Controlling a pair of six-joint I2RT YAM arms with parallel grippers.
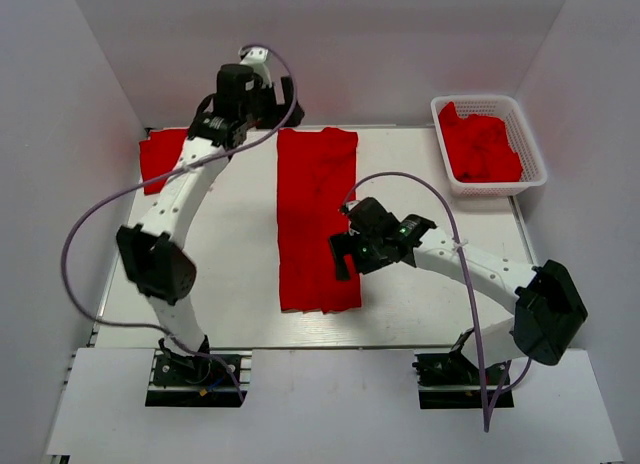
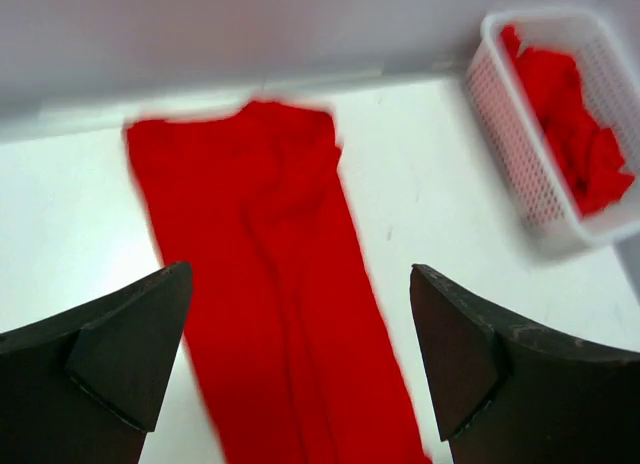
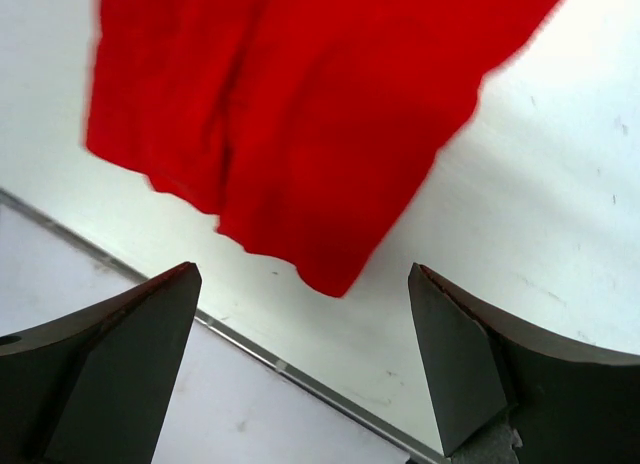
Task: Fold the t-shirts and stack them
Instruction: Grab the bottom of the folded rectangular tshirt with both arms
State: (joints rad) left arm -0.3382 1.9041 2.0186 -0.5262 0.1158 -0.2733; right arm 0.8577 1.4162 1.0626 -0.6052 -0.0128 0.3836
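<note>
Below and ahead of the left gripper, whose two dark fingers stand wide apart with nothing between them, a bright red cloth t-shirt lies flat on the white table, folded into a long narrow strip. The gripper hangs above the cloth without touching it. To that gripper's right, at the table's far corner, sits a white plastic lattice basket holding more crumpled red t-shirts. In the overhead view another flat red t-shirt lies to the left of the left gripper. It is partly hidden under the left arm, near the table's far left edge and apart from the long strip.

The right gripper is likewise spread wide and holds nothing. Just ahead of its fingertips lies the near end of the bright red cloth t-shirt, with an uneven hem whose one side reaches closer to the table's near edge. Seen from above, this gripper sits over the right border of the strip's near part; it does not touch the cloth. The basket is well apart from it, toward the far right.
</note>
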